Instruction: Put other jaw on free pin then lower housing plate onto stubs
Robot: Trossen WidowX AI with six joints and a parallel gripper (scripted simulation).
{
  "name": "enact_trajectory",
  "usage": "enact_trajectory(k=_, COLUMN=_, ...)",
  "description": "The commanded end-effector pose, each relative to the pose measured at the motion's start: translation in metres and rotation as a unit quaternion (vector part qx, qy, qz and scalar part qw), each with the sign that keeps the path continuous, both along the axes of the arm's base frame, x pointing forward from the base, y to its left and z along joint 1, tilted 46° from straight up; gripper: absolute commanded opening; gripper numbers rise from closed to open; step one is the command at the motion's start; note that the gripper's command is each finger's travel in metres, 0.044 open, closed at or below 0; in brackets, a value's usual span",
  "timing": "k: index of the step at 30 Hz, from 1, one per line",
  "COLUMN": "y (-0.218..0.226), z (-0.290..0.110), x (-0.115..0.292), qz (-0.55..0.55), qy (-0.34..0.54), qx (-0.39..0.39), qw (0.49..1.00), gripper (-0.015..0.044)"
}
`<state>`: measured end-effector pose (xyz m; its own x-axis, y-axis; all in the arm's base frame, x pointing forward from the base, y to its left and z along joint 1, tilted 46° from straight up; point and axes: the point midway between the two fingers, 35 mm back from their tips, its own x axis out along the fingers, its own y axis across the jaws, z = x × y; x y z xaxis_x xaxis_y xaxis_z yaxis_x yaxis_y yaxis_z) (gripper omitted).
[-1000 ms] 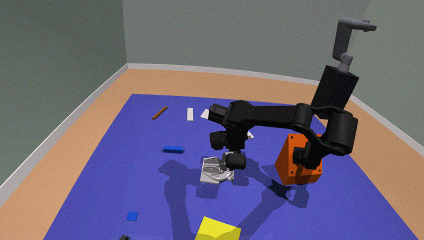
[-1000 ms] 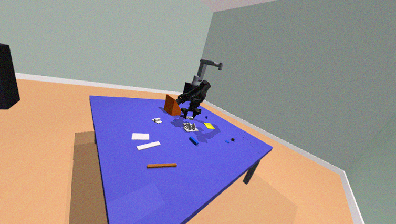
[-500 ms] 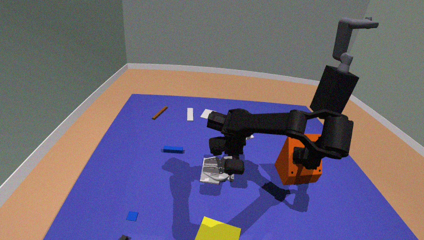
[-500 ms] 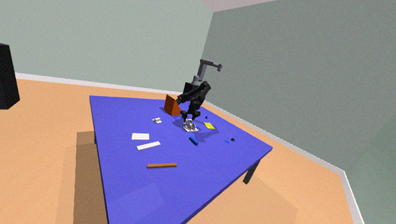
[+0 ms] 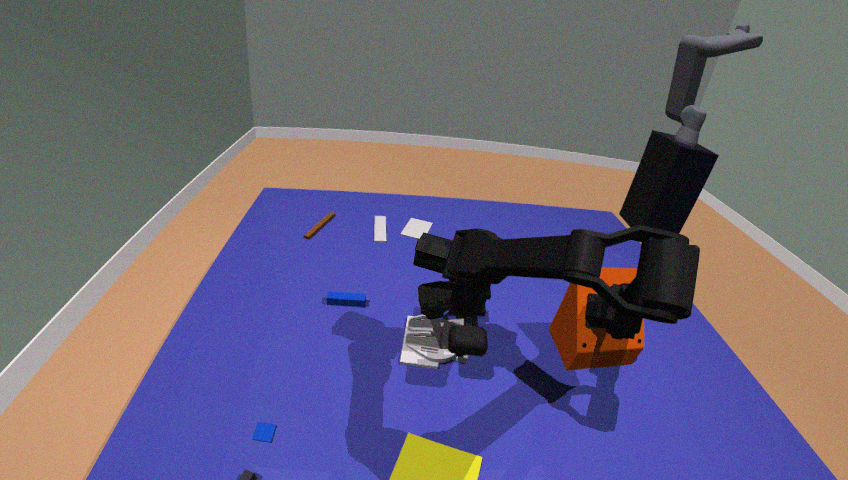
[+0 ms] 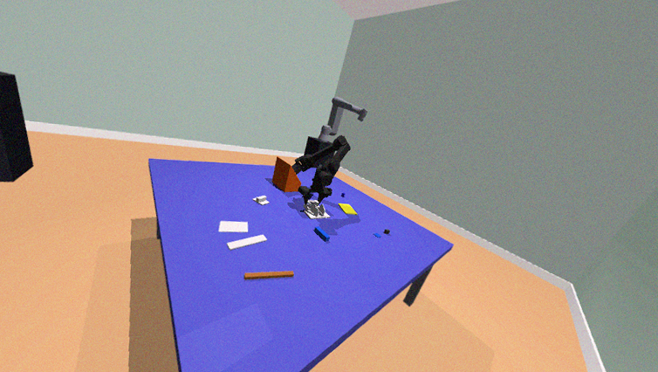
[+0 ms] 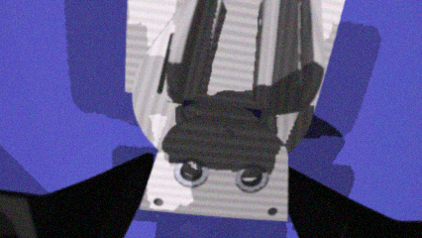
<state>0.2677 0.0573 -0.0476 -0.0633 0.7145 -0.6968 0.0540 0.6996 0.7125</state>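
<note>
My gripper is shut on the grey-white housing plate, one finger on each side edge. The plate is over the rear of the white base. Its two ringed holes show dark round shapes with bright patches; I cannot tell whether stubs are in them. The left jaw and right jaw stand side by side on the base in the wrist view. Plate and shadow hide their rear ends, the pins and the gear teeth, so meshing cannot be seen.
An orange wedge block stands near the arm's base. A yellow block, a blue bar and a blue square lie around the base. A small white piece, white strips and a brown bar lie farther off.
</note>
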Motion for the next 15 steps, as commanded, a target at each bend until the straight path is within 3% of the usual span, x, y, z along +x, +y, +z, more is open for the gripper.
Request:
enact_trajectory(k=1, y=0.0007, z=-0.0005, x=-0.0014, qz=-0.004, qy=0.004, qx=0.003, qw=1.000, gripper=0.0351)
enact_trajectory(k=15, y=0.0018, z=-0.0015, x=-0.0016, qz=-0.005, qy=0.006, qx=0.002, qw=1.000, gripper=0.0351)
